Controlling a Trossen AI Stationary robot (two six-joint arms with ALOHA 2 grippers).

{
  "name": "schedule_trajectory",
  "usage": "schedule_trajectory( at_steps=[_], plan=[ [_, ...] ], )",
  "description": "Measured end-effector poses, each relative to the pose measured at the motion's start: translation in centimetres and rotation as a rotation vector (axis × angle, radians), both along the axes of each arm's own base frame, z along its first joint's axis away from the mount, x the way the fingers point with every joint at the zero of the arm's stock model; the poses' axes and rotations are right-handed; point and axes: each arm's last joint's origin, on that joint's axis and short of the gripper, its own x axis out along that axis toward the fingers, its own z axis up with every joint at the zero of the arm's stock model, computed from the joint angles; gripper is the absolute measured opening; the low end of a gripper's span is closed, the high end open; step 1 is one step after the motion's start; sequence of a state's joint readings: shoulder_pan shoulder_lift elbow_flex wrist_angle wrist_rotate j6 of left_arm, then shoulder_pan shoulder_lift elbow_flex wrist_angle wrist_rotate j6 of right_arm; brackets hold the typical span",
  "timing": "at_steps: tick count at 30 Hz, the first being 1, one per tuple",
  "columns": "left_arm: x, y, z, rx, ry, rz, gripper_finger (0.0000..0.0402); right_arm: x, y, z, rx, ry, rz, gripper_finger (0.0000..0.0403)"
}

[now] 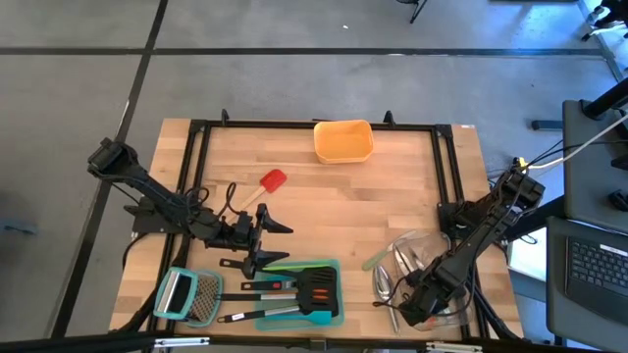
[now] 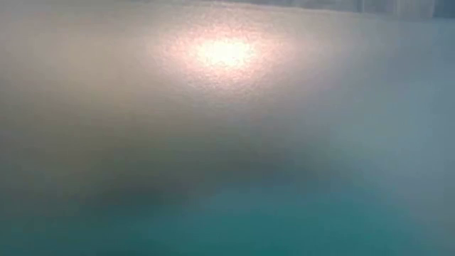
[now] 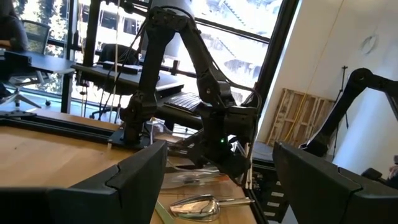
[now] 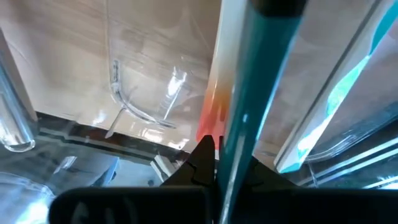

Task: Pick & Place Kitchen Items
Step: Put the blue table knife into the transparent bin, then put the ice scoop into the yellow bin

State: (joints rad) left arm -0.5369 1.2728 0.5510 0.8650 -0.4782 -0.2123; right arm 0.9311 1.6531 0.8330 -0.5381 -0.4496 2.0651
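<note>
A: Where are the tools right now?

B: The left tool (image 1: 257, 238) hovers high over the wooden surface (image 1: 334, 196) near its left middle, fingers spread wide and holding nothing. The right tool (image 1: 420, 297) is down at the near right, in the clear bowl (image 1: 417, 245), fingers pressed together on a teal spatula handle (image 4: 255, 93) that runs straight up past its camera.

A: And the rest of the utensils?

B: A red spatula (image 1: 267, 184) lies loose just beyond the left tool. Black turners (image 1: 316, 289) sit on the teal tray (image 1: 336, 316) at the near edge, with the grater (image 1: 191, 294) to their left. A silver scoop (image 3: 198, 206) lies by the clear bowl, and a green spatula (image 1: 375, 260) pokes out at its left side. The orange tub (image 1: 343, 140) stands at the far edge.

A: What could go wrong?

B: The pinch is on a slim, smooth handle, so I'd expect it to swing or slip if the arm lifts fast. Its end might also catch the bowl's rim and drag the bowl or tip out the cutlery. On the other side, the spread fingers sit well above the tray and could nudge the turners when they descend.
</note>
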Motion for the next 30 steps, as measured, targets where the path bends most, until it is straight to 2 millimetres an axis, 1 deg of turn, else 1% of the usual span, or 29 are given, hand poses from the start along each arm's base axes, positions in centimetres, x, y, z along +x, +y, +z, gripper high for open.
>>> schedule_trajectory(
  at_steps=[5, 19, 24, 30],
  plan=[
    [0.00, 0.00, 0.00, -0.001, 0.000, 0.000, 0.0290, 0.01, 0.01, -0.05, 0.002, -0.003, 0.005, 0.0012],
    [0.00, 0.00, 0.01, -0.001, -0.001, 0.000, 0.0290, 0.02, 0.02, -0.06, 0.003, -0.004, 0.005, 0.0054],
    [0.00, 0.00, 0.01, -0.002, -0.001, 0.000, 0.0290, 0.03, 0.03, -0.05, 0.004, -0.005, 0.005, 0.0082],
    [0.00, 0.00, 0.01, -0.001, -0.001, 0.000, 0.0290, 0.34, 0.24, 0.42, -0.036, -0.039, 0.015, 0.0128]
  ],
)
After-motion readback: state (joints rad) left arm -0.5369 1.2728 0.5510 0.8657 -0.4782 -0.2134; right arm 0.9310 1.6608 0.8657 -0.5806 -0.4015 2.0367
